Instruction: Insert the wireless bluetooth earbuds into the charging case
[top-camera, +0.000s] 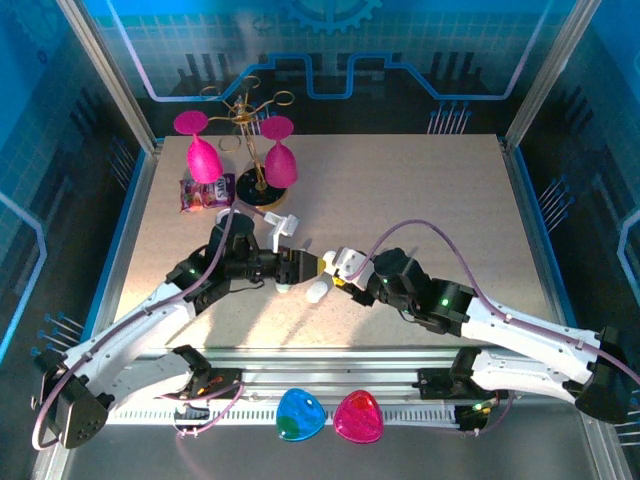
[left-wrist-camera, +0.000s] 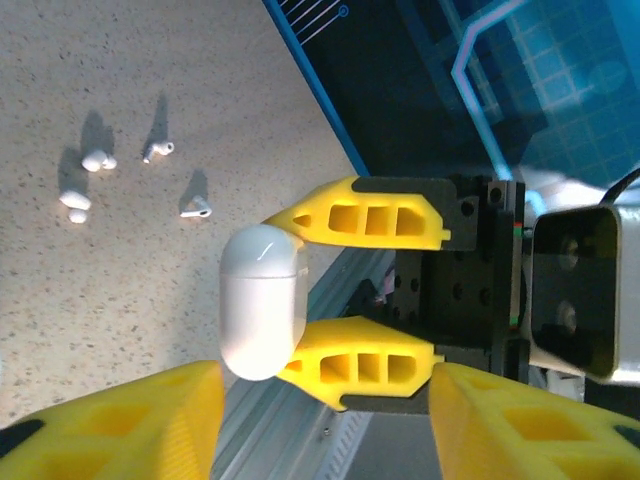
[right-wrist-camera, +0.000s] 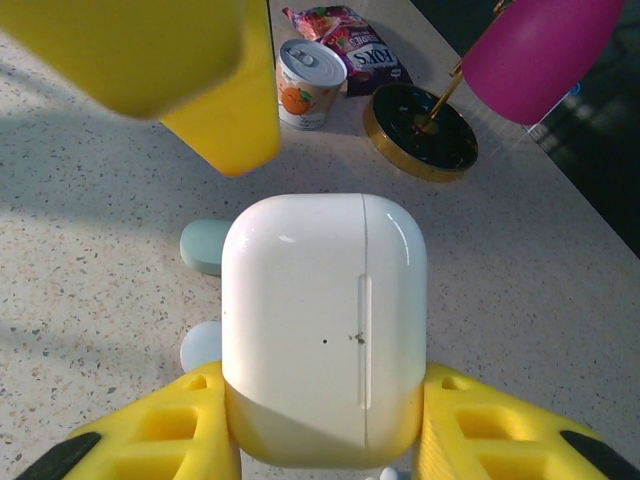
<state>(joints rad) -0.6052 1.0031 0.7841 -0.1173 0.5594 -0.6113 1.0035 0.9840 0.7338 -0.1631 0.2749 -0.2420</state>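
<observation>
My right gripper (right-wrist-camera: 325, 405) is shut on a closed white charging case (right-wrist-camera: 322, 320), pinching its lower sides and holding it above the table. In the left wrist view the same case (left-wrist-camera: 260, 300) sits between the right gripper's yellow fingers (left-wrist-camera: 370, 215). My left gripper (left-wrist-camera: 325, 390) is open; its fingers stand wide apart just beside that case and touch nothing. Several tiny white earbuds (left-wrist-camera: 197, 208) lie scattered on the speckled table. In the top view both grippers, left (top-camera: 292, 268) and right (top-camera: 335, 272), meet at the table's middle.
A mint case (right-wrist-camera: 205, 247) and a white rounded case (right-wrist-camera: 200, 345) lie on the table under the held case. A small can (right-wrist-camera: 308, 82), a snack packet (top-camera: 205, 190) and a gold stand with pink glasses (top-camera: 262, 150) stand at the back left.
</observation>
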